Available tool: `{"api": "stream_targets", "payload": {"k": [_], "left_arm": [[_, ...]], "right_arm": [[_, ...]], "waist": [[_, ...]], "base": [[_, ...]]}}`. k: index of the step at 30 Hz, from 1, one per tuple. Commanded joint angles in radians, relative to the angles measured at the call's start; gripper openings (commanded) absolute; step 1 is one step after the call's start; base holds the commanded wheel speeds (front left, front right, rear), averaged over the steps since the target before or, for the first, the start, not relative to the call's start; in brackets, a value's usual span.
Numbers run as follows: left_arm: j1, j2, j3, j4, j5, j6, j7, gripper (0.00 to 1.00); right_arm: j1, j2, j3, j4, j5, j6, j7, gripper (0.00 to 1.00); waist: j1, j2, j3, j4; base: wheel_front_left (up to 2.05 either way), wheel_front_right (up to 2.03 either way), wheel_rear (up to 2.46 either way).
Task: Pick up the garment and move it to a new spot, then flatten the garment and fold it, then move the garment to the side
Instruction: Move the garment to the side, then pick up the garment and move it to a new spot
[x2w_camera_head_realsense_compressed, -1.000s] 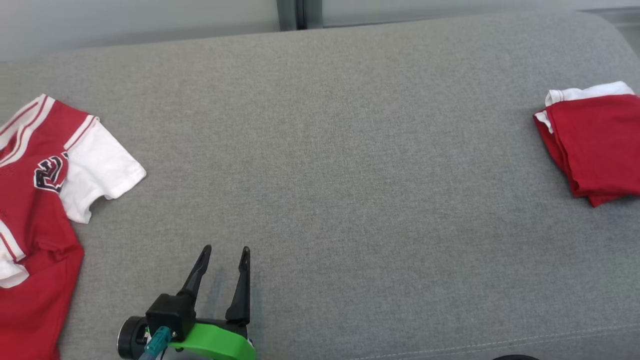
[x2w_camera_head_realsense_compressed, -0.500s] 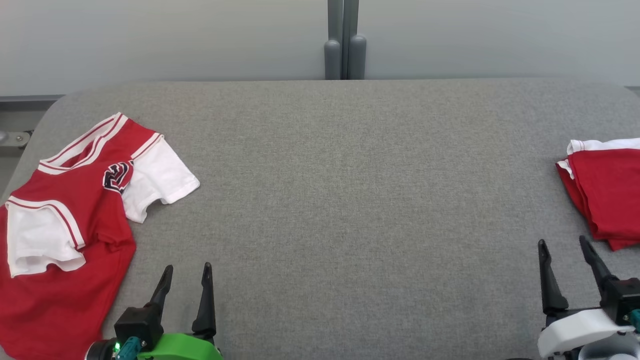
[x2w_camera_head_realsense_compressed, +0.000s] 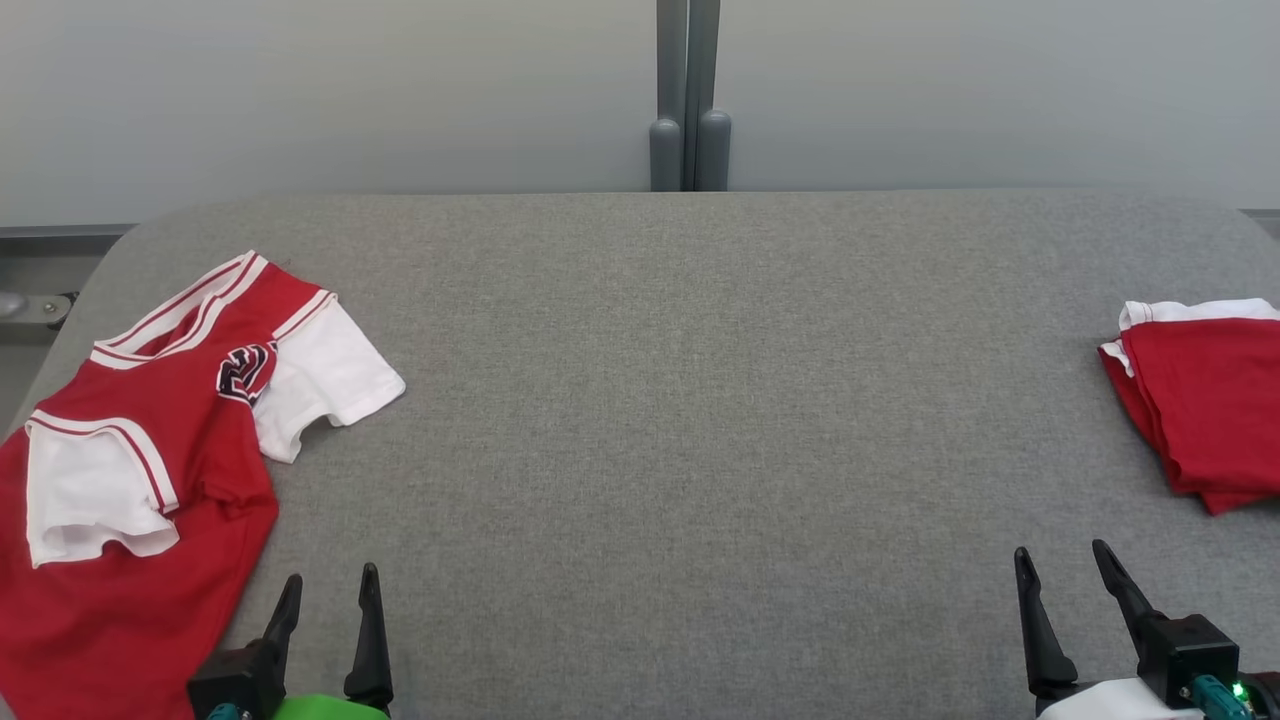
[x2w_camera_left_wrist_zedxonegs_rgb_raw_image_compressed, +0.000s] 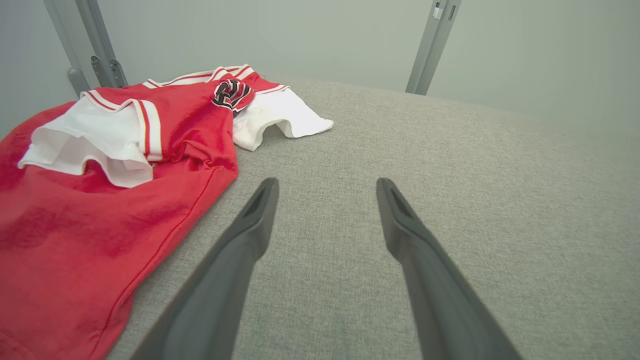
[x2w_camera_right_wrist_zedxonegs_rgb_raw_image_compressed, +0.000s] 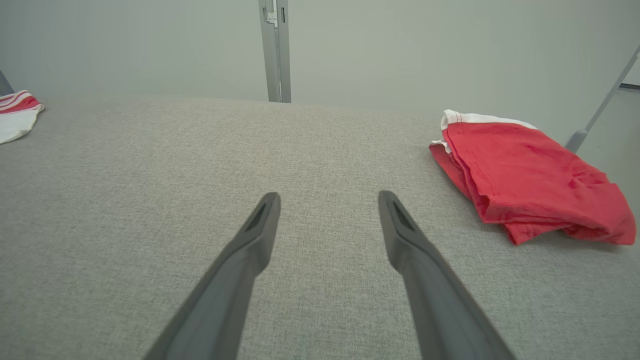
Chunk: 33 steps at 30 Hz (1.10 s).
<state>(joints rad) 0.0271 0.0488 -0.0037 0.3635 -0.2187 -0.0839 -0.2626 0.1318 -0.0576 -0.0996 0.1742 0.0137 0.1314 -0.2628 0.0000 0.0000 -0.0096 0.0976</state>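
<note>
Closest to me, at the bottom of the head view, my left gripper (x2w_camera_head_realsense_compressed: 331, 575) sits low on the left. Its two dark fingers are spread wide, with only grey fabric showing between them. My right gripper (x2w_camera_head_realsense_compressed: 1060, 550) is low on the right, and its jaws stand just as far apart, holding nothing. Both are over the grey padded surface (x2w_camera_head_realsense_compressed: 680, 420), which runs across the whole width in front of me. My fingertips do not touch it.

Just beside my left gripper, on its outer side, lies the red jersey (x2w_camera_head_realsense_compressed: 150, 480). It is close to my left finger but apart from it. It is spread loosely at the left end of the surface and is rumpled. One white sleeve is folded over the red body, and the other reaches toward the middle of the surface. A dark crest is creased near the chest, and a red-and-white striped neckline lies at the far end. Its lower part runs past the bottom-left corner of the head view.

Beyond my right gripper and further to the right, well apart from the jersey, the folded red garment (x2w_camera_head_realsense_compressed: 1210, 400) rests at the right end of the surface. A white edge shows along its far side.

Farthest off, behind the back edge of the surface, a grey upright post (x2w_camera_head_realsense_compressed: 688, 100) stands against a pale wall (x2w_camera_head_realsense_compressed: 300, 90).
</note>
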Motion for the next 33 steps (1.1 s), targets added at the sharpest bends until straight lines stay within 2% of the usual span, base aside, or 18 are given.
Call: {"api": "stream_targets", "payload": {"k": [1, 14, 19, 23, 30, 31, 33], "left_arm": [[0.013, 0.003, 0.0, -0.006, -0.006, -0.004, -0.003, 1.0], [0.012, 0.003, -0.015, -0.03, -0.011, -0.02, -0.003, 1.0], [0.006, 0.003, -0.022, -0.031, -0.01, -0.02, -0.003, 1.0], [-0.002, 0.003, -0.028, -0.039, -0.009, -0.016, -0.003, 1.0], [0.015, 0.004, -0.019, -0.045, 0.004, -0.011, -0.003, 1.0], [0.015, 0.004, -0.019, -0.045, 0.004, -0.011, -0.003, 1.0], [0.031, 0.004, -0.007, -0.044, 0.01, -0.009, -0.003, 1.0]], "right_arm": [[0.004, 0.001, 0.001, -0.003, -0.001, -0.001, -0.003, 1.0], [-0.012, 0.006, 0.0, 0.007, -0.005, -0.001, -0.003, 1.0], [-0.007, 0.006, 0.003, -0.003, -0.002, -0.001, -0.003, 1.0], [0.0, 0.006, 0.013, -0.006, 0.011, -0.001, -0.003, 1.0], [0.01, 0.006, 0.062, 0.001, 0.029, -0.001, -0.003, 1.0], [0.01, 0.006, 0.062, 0.001, 0.029, -0.001, -0.003, 1.0], [0.006, 0.006, 0.081, 0.005, 0.034, -0.001, -0.003, 1.0]], "waist": [[0.0, 0.0, -0.003, -0.004], [0.0, 0.0, -0.006, -0.009], [0.0, 0.0, -0.009, 0.017], [0.0, 0.0, -0.012, 0.082], [0.0, 0.0, -0.033, 0.286], [0.0, 0.0, -0.033, 0.286], [0.0, 0.0, -0.042, 0.347]], "base": [[0.0, 0.0, 0.0], [0.0, 0.0, 0.0], [0.0, 0.0, 0.0], [0.0, 0.0, 0.0], [0.0, 0.0, 0.0], [0.0, 0.0, 0.0], [0.0, 0.0, 0.0]]}}
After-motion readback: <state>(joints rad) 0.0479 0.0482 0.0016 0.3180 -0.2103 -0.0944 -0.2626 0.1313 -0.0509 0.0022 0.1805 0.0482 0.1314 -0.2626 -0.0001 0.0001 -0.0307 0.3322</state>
